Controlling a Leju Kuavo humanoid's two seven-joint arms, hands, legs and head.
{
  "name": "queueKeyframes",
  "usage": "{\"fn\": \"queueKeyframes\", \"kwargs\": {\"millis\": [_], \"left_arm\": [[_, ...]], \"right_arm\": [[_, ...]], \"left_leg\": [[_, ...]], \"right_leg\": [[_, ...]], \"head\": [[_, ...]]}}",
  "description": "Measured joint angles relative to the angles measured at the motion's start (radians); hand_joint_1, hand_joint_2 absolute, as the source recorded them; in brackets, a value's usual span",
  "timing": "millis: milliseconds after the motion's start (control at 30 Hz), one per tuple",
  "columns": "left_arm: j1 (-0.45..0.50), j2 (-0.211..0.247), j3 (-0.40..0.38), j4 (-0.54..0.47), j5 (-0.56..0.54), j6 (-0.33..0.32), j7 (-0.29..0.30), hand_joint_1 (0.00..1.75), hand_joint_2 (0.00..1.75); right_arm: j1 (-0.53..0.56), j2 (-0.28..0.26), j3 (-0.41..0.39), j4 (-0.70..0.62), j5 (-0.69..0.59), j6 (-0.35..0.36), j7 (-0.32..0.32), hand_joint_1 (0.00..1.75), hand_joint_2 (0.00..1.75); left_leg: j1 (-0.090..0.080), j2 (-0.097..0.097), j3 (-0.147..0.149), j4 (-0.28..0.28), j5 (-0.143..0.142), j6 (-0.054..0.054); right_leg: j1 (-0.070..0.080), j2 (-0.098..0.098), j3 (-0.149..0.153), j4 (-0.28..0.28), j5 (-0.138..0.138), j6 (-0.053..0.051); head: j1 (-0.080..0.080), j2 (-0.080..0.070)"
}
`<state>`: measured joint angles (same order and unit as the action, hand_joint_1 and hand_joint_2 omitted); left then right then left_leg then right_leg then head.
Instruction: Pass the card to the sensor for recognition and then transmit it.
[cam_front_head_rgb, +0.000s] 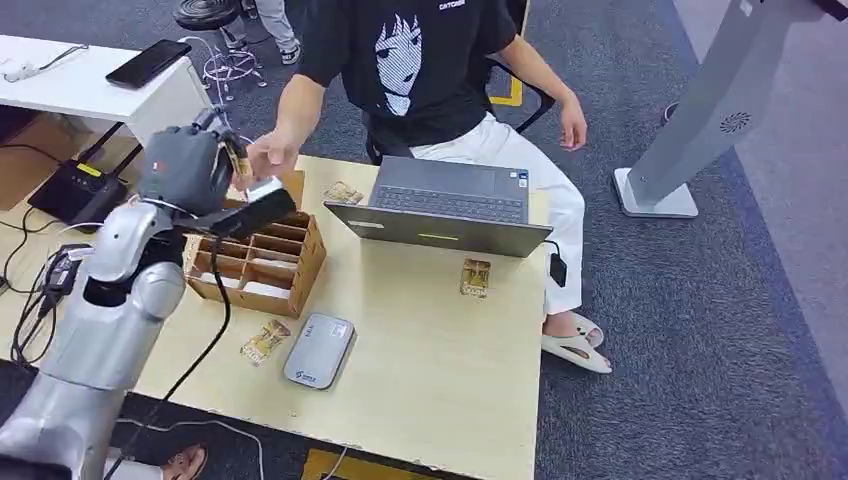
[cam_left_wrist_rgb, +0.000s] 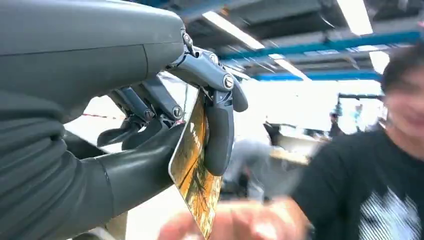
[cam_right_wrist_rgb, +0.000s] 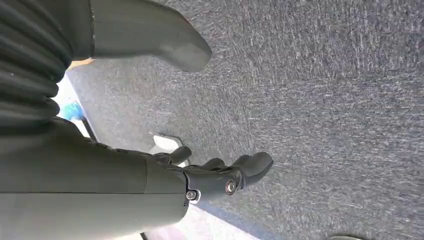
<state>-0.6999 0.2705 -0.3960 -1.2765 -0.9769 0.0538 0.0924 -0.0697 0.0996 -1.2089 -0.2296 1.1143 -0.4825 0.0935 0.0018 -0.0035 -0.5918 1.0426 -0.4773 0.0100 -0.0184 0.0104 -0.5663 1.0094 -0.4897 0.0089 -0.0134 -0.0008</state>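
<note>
On the table (cam_front_head_rgb: 440, 370), one open laptop (cam_front_head_rgb: 445, 208) is the landmark. Left of it stands one wooden divided box (cam_front_head_rgb: 262, 262); in front-left lies one grey card reader (cam_front_head_rgb: 319, 349). Three loose cards lie around the laptop. Above the box, the left hand (cam_front_head_rgb: 185, 168) pinches the card (cam_left_wrist_rgb: 194, 172) with thumb and fingers (cam_left_wrist_rgb: 219, 132), a person's hand (cam_front_head_rgb: 270, 155) touching it. The right hand (cam_right_wrist_rgb: 220, 175) hangs empty above carpet, fingers apart.

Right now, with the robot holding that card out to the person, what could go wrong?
The left hand pinches the card only between thumb and a finger, so it might slip before the person's hand has it. A dropped card could fall into the wooden divider box below. The person's reaching fingers are close to the robot's and could get bumped.
</note>
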Motion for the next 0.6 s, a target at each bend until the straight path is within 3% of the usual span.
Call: {"fn": "queueKeyframes", "kwargs": {"millis": [267,600], "left_arm": [[-0.153,-0.018,0.04,0.169,-0.006,0.033,0.009,1.75,1.75],[-0.17,-0.046,0.043,0.245,-0.009,0.045,0.001,1.75,1.75]], "right_arm": [[-0.002,-0.004,0.0,0.0,0.018,0.003,0.001,0.0,1.75],[-0.005,-0.01,0.0,0.0,0.019,0.004,0.008,0.0,1.75]], "left_leg": [[0.0,0.0,0.0,0.0,0.0,0.0],[0.0,0.001,0.0,0.0,0.0,0.0]], "right_leg": [[0.0,0.0,0.0,0.0,0.0,0.0],[0.0,0.001,-0.001,0.0,0.0,0.0]], "head": [[0.0,0.0],[-0.001,0.0]]}}
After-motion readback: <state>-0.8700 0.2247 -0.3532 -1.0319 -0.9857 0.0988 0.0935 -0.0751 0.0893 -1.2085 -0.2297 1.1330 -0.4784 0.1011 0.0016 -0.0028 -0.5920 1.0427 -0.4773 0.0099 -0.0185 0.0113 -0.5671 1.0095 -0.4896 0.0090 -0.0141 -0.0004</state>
